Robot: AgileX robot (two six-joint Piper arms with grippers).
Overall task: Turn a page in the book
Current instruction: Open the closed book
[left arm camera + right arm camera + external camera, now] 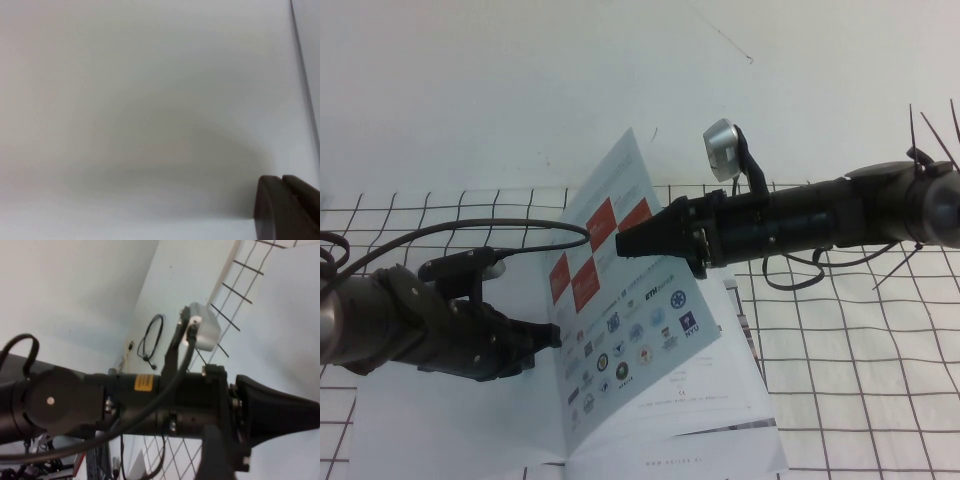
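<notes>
While page: I read the page (pixel 620 310) as light, floppy, glossy-slick, standing tilted off the book (pixel 720 420).
Right gripper: right gripper (pixel 625 243) pressed together, touching its upper edge.
Left gripper: left gripper (pixel 548 335) pressed together, tip just beside the sheet's lower edge.
Hold: I'd grip the free edge.

Page (pixel 620 320): glossy white, red checker squares toward 12 o'clock, rows of small blue and dark logos toward 6. Book (pixel 720 420): white, faint grey print. Tabletop (pixel 860 380): white with a black line grid. Left pincer (pixel 548 335), at the page's 9 o'clock: matte black. Right pincer (pixel 625 243), at its 2 o'clock: black, silver camera above.
</notes>
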